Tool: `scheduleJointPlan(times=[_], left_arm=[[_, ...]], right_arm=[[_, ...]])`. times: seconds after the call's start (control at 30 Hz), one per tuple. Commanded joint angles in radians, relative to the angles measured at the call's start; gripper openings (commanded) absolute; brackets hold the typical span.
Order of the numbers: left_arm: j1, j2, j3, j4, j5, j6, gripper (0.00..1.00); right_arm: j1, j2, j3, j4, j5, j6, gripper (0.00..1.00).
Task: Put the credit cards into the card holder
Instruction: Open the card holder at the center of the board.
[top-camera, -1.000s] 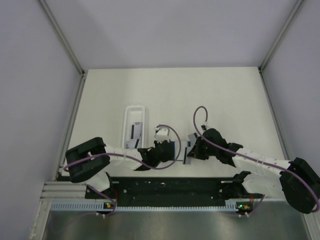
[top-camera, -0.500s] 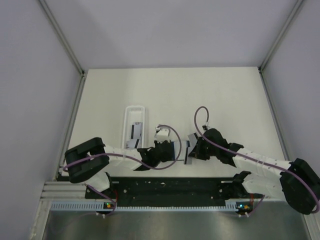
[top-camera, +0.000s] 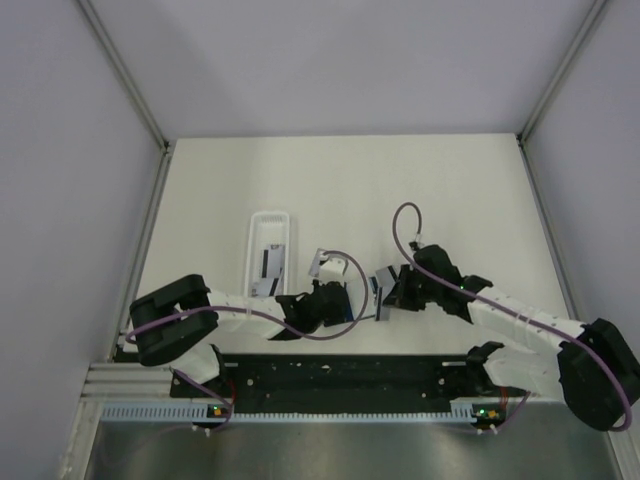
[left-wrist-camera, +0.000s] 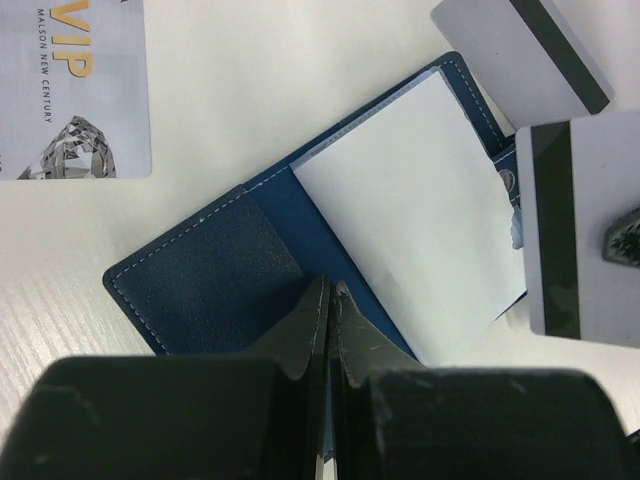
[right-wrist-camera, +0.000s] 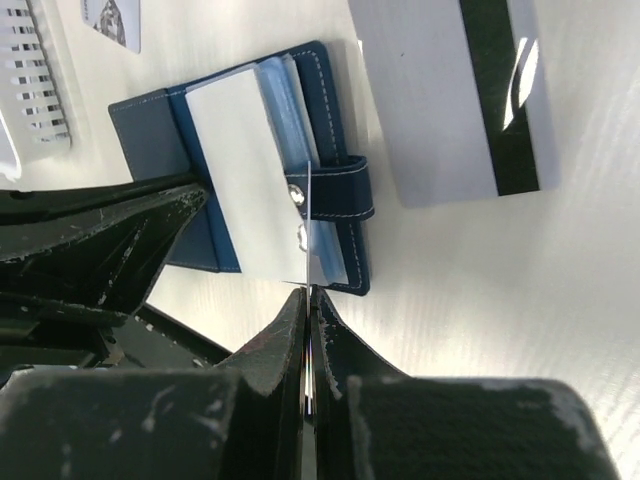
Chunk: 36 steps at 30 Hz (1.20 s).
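Step in hand: insertion of one credit card; several cards are not yet stowed.
Card holder (left-wrist-camera: 210, 290): navy, lying open and flat on the table between the two grippers, snap strap (right-wrist-camera: 345, 185) on its far end.
Left gripper (left-wrist-camera: 328, 295): fingers closed, pressing down on the card holder at the fold, apparently steadying it.
Right gripper (right-wrist-camera: 307, 295): fingers clamped on a held card (left-wrist-camera: 585, 230), poised just above the strap end of the card holder.
White card (left-wrist-camera: 410, 220): lies on the card holder's lighter half; whether it is tucked into a pocket cannot be told.
Striped card (right-wrist-camera: 450, 90): loose, just beyond the card holder's strap end.
VIP card (left-wrist-camera: 70, 90): loose, near the card holder's opposite end.
Next move, judged: line the held card's edge up with a pocket mouth and slide it in while the holder is kept from shifting.
Surface: pale matt table (top-camera: 450, 200); a white tray (top-camera: 252, 240) holding more cards stands left of the card holder.
Room: plain grey walls (top-camera: 300, 60) beyond the table on three sides.
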Motion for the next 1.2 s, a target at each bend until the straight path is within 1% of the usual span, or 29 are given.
scheduleJointPlan(times=[0.0, 0.17, 0.47, 0.6, 0.83, 1.17], left_arm=[[0.0, 0.0, 0.024, -0.023, 0.01, 0.036, 0.0], [0.0, 0.007, 0.024, -0.01, 0.021, 0.061, 0.0], [0.0, -0.007, 0.019, 0.001, 0.031, 0.096, 0.0], [0.0, -0.02, 0.018, 0.01, 0.034, 0.122, 0.0], [0.0, -0.023, 0.022, 0.006, 0.045, 0.141, 0.0], [0.0, -0.025, 0.018, 0.01, 0.057, 0.144, 0.0]], right_arm=[[-0.067, 0.004, 0.092, -0.103, -0.027, -0.107, 0.0], [-0.112, 0.065, 0.151, -0.155, -0.078, -0.186, 0.0], [-0.115, 0.14, 0.235, -0.209, -0.118, -0.276, 0.0], [-0.117, 0.171, 0.266, -0.212, -0.17, -0.305, 0.0], [-0.115, 0.154, 0.321, -0.224, -0.204, -0.308, 0.0], [-0.115, 0.249, 0.378, -0.209, -0.256, -0.291, 0.0]])
